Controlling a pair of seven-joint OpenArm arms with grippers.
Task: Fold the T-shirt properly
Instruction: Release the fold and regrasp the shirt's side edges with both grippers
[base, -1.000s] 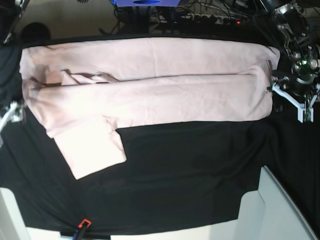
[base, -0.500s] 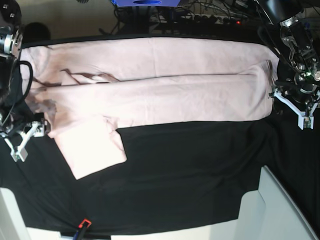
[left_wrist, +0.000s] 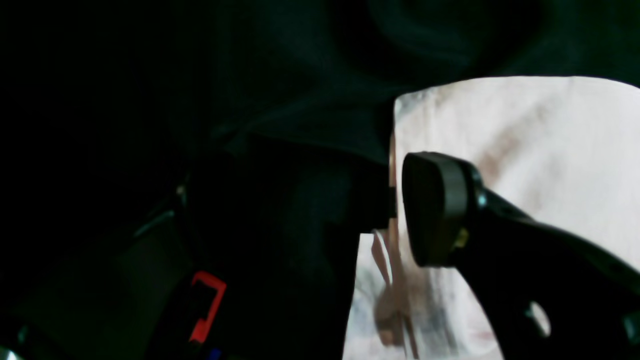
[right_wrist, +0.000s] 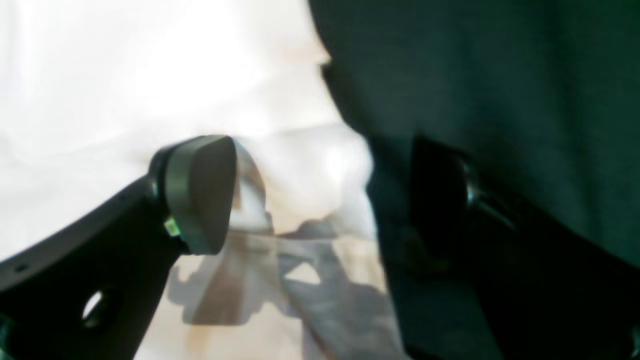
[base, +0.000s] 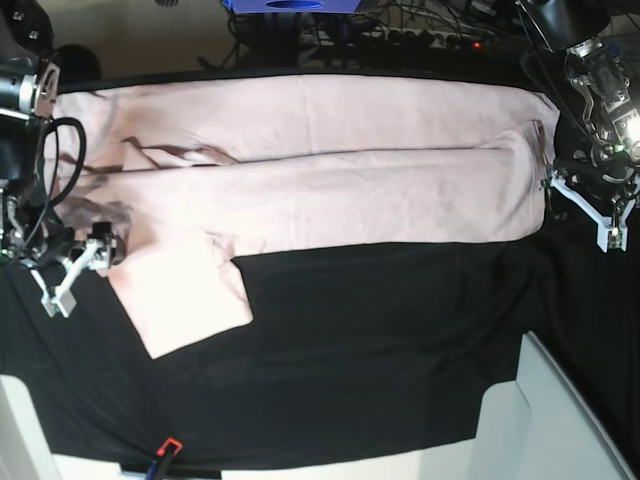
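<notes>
1. At 7 o'clock in the base view, a small red-and-black object (base: 165, 449) lies at the near edge of the tabletop (base: 380, 350), which is covered in black cloth.
2. At 9 o'clock, the right gripper (base: 76, 268) sits low beside the T-shirt's near left corner. In its wrist view the jaws stand wide apart, one pad over pink fabric, the other over black cloth, with the shirt's edge between them and nothing gripped.
3. At 3 o'clock, the left gripper (base: 583, 208) hovers at the shirt's right edge. Its jaws are also spread and grip nothing.
4. The pale pink T-shirt (base: 330, 180) lies flat across the far half of the tabletop, folded lengthwise, with one sleeve (base: 185, 300) jutting toward 7 o'clock.
5. At 12 o'clock, beyond the tabletop, lie tangled cables (base: 420, 35).
</notes>
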